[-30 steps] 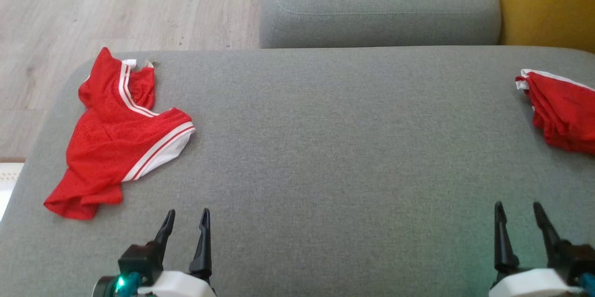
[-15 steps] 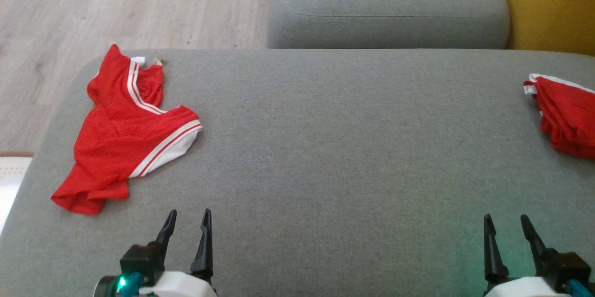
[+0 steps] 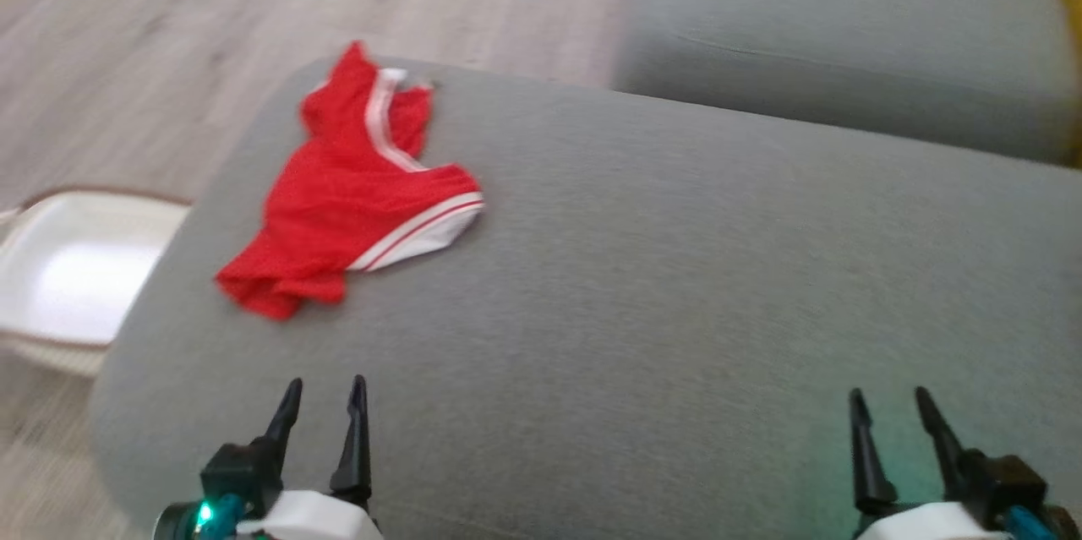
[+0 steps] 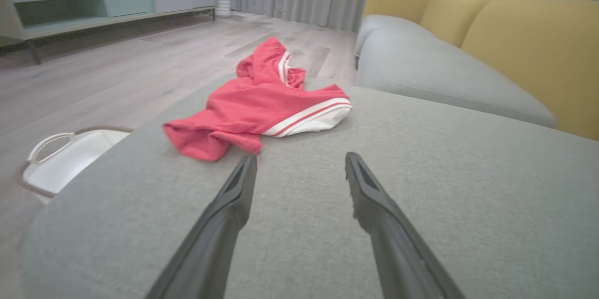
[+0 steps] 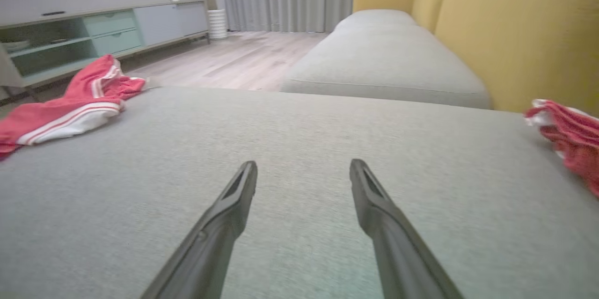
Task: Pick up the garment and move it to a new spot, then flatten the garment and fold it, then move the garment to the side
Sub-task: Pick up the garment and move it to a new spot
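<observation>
A crumpled red garment [image 3: 347, 193] with white stripes lies on the left part of the grey sofa cushion [image 3: 642, 286], near its far left corner. From the left wrist it appears as the red garment [image 4: 255, 102] just beyond the fingertips, and from the right wrist as the red garment [image 5: 70, 102] far off to the left. My left gripper [image 3: 324, 395] hovers open over the cushion's front, short of the garment, nothing in it. My right gripper [image 3: 889, 405] is open at the lower right, also holding nothing.
A white basket [image 3: 72, 270] stands on the floor left of the cushion. A second grey cushion [image 3: 845, 50] lies beyond, with a yellow sofa back [image 4: 514, 51] behind. Another red garment [image 5: 568, 137] lies at the cushion's right side. Wooden floor [image 3: 169, 33] stretches to the left.
The whole head view has swung to the left, so the camera has turned: the basket has come into view and the right-hand red pile has left it. Both grippers stay open.
</observation>
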You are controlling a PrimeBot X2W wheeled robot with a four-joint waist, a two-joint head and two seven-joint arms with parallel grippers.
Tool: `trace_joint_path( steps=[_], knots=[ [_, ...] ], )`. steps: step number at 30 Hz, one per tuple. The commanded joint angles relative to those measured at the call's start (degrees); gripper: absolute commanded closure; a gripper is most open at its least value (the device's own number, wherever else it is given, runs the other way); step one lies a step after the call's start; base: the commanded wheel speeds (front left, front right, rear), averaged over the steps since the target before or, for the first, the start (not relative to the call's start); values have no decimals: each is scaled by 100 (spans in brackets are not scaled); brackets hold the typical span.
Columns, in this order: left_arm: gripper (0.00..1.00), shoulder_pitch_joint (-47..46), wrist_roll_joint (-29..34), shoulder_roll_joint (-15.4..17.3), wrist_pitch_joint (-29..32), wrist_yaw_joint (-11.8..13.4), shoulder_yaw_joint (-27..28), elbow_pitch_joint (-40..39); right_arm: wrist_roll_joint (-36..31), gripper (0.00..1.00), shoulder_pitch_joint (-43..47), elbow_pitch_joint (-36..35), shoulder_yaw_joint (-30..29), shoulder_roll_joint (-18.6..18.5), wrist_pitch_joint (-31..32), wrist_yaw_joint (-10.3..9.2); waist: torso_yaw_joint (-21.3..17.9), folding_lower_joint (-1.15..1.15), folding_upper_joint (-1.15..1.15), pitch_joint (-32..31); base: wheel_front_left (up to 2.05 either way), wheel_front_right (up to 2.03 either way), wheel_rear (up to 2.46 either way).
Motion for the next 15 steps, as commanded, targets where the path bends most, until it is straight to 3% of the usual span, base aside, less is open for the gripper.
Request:
trace_joint_path(
  steps=[1, 7, 11, 15],
  knots=[
    [0, -167, 35, -18, -70, 0, 238, -204, 76, 0, -311, -162, 254, -60, -77, 39, 523, 0, 0, -31, 0, 0, 0],
    [0, -84, 24, -20, -70, -22, 363, -274, 100, 0, -446, -90, 548, -60, -78, 39, 783, 0, 0, 54, 0, 0, 0],
    [0, -129, -1, -21, -70, -13, 393, -336, 59, 0, -529, -102, 606, -60, -78, 39, 757, 0, 0, 197, 0, 0, 0],
    [0, -410, -120, -24, -70, -8, 505, -486, -130, 0, -756, -224, 597, -60, -33, 39, 579, 0, 0, 723, 0, 0, 0]
  ],
)
